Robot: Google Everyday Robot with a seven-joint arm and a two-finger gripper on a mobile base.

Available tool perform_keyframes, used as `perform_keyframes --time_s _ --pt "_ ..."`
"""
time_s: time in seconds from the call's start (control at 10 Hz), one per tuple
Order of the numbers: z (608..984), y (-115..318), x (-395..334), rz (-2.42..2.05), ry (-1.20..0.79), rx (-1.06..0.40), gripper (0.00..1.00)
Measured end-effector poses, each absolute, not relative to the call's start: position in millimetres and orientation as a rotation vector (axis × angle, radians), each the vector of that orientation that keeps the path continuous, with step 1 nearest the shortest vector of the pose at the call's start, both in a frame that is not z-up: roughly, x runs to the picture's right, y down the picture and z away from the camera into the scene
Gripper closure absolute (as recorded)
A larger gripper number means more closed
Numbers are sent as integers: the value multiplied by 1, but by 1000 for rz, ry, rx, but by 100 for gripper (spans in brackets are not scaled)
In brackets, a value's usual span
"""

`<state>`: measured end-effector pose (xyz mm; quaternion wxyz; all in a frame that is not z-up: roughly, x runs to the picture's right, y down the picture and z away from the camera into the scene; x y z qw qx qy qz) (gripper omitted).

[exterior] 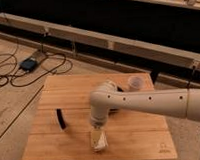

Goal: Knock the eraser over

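The eraser (60, 119) is a thin, curved black slab on the left part of the wooden table (69, 88). My gripper (98, 135) hangs from the white arm (144, 101) over the table's front middle, well to the right of the eraser and apart from it. A small whitish rounded block (99, 141) sits at the gripper's tips. A dark round bowl (113, 110) is mostly hidden behind the arm.
A small clear cup (135, 83) stands near the table's back right. Cables (13, 73) and a blue device (28, 63) lie on the floor at the left. A long low ledge (117, 46) runs behind the table.
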<state>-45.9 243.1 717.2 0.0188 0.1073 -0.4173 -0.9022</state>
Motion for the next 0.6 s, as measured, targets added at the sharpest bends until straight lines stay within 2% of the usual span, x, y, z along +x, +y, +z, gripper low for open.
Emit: perform_keyframes --time_s 0.6 --pt "706 219 -143 -3033 -1292 373 20"
